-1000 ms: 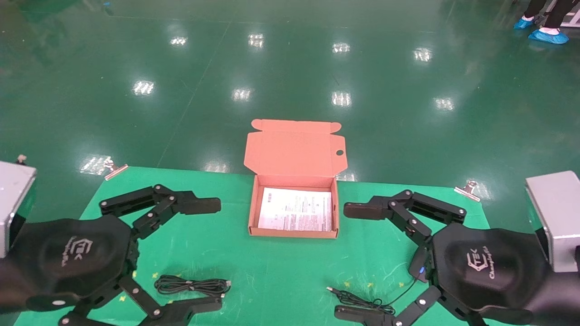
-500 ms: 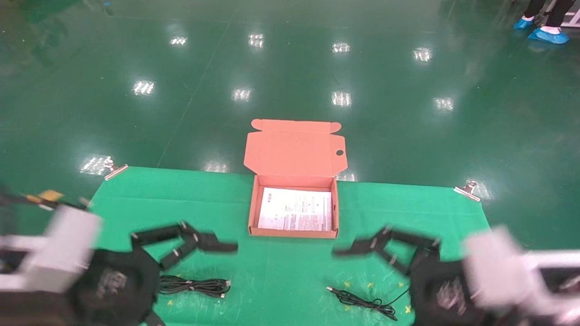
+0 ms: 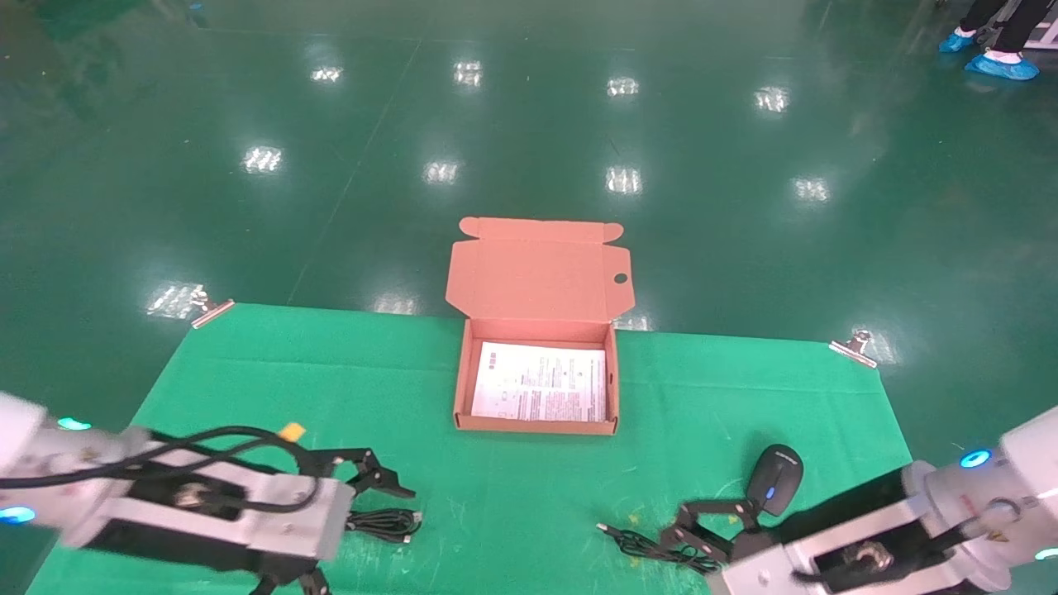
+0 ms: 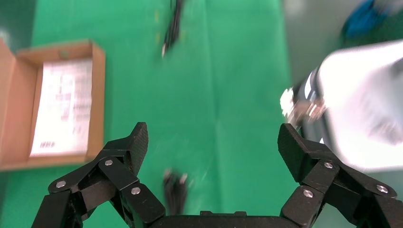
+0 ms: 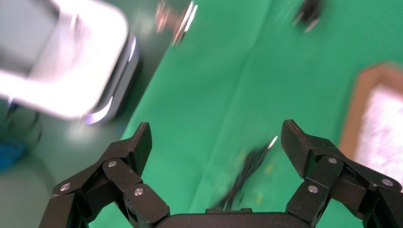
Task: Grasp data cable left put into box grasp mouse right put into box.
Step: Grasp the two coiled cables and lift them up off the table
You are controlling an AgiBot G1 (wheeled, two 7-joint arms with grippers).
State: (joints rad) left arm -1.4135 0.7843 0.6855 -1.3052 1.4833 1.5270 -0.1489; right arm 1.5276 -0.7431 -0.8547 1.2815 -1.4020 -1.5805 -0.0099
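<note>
Jaws are gaping wide on both: the left gripper (image 4: pixel 211 142) is hanging right over the looped thin black data cable (image 3: pixel 384 523), the right gripper (image 5: pixel 216 140) beside the small black oval mouse (image 3: pixel 778 471). Shallow salmon-orange cardboard box (image 3: pixel 463 380) is sitting open between them, further back on the green mat (image 3: pixel 347 380).

The box (image 3: pixel 538 285) looks like plain matte salmon cardboard with a printed white paper sheet (image 3: pixel 540 392) inside. Table cover (image 3: pixel 331 372) is green cloth, slightly creased. The mouse (image 3: pixel 779 473) is smooth black plastic, the floor (image 3: pixel 529 124) super glossy green, and both grippers look like matte black plastic.
</note>
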